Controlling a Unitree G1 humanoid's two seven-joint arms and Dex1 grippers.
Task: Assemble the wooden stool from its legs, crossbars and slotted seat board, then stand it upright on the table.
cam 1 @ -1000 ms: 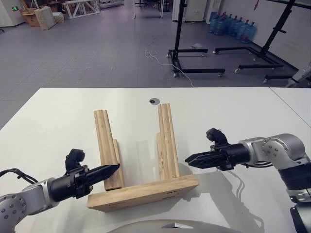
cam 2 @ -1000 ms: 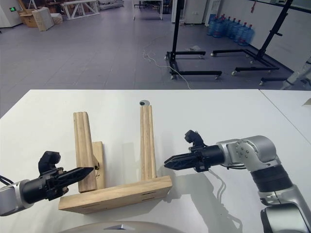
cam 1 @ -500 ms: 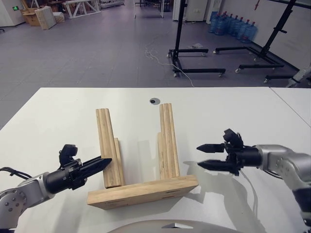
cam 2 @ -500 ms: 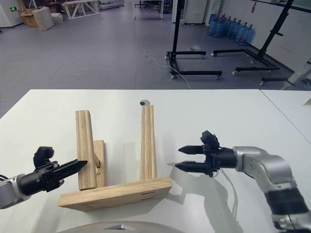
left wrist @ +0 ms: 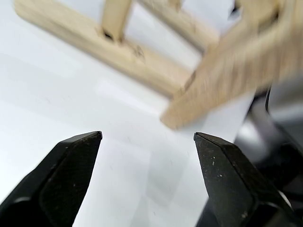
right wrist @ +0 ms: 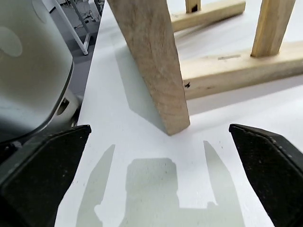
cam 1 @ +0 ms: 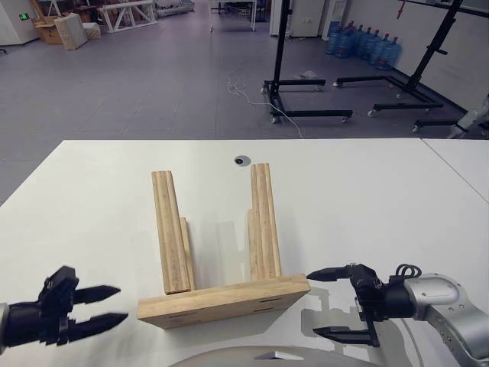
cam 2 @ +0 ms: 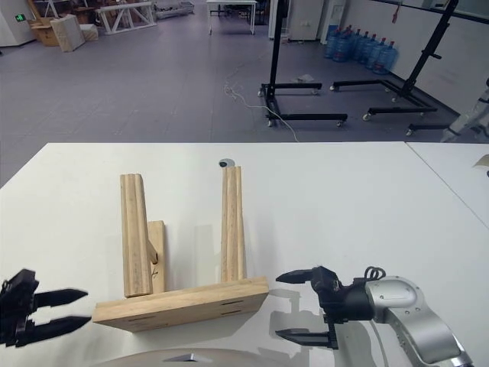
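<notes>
The wooden stool lies on its side on the white table (cam 1: 367, 191). Its seat board (cam 1: 225, 300) stands on edge nearest me, and its legs (cam 1: 170, 237) (cam 1: 263, 222) point away from me. My left gripper (cam 1: 121, 303) is open, low at the near left, a short gap left of the seat board. My right gripper (cam 1: 312, 303) is open just right of the board's right end, touching nothing. The left wrist view has the open fingers (left wrist: 71, 175) facing the board's corner (left wrist: 236, 71). In the right wrist view the seat board's end (right wrist: 151, 61) lies ahead of the right gripper (right wrist: 160, 127).
A small round grommet (cam 1: 242, 160) sits in the table beyond the stool's legs. A second table (cam 1: 466, 153) adjoins on the right. Black metal stands (cam 1: 306, 84) are on the floor past the far edge.
Both grippers have drawn back from the stool toward the near edge. The left gripper went from shut to open. The right gripper opened and then spread wider. The stool has stayed put.
</notes>
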